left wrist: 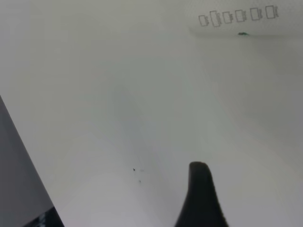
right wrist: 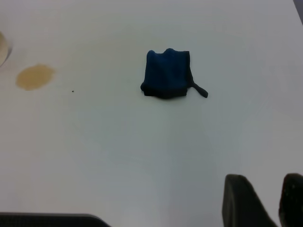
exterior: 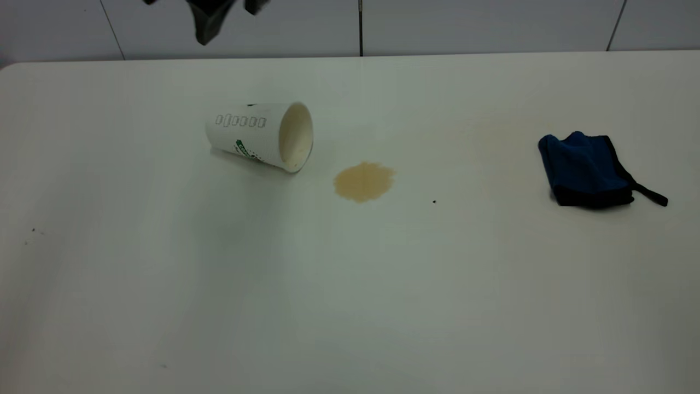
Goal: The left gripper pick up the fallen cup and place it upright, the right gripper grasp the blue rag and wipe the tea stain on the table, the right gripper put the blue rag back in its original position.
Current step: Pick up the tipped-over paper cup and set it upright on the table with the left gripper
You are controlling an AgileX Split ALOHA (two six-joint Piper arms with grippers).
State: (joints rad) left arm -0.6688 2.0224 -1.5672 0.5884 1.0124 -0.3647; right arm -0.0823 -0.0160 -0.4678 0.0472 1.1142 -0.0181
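Note:
The cup [exterior: 257, 137] lies on its side on the table [exterior: 350, 306], mouth towards the tea stain [exterior: 363, 181], a light-brown blotch just right of it. My left gripper [exterior: 232, 19] hangs high over the table's far edge behind the cup, open and empty. Only one of its fingers [left wrist: 201, 198] shows in the left wrist view, with the cup [left wrist: 236, 19] well ahead of it. The blue rag [exterior: 588, 171] lies bunched at the right, strap tail trailing right. My right gripper [right wrist: 265, 189] is out of the exterior view. It hovers well short of the rag [right wrist: 166, 74], fingers slightly apart, empty.
A tiny black speck [exterior: 434, 201] lies right of the stain. A few faint specks mark the table's left side [exterior: 33, 231]. A grey tiled wall [exterior: 492, 24] runs behind the table's far edge.

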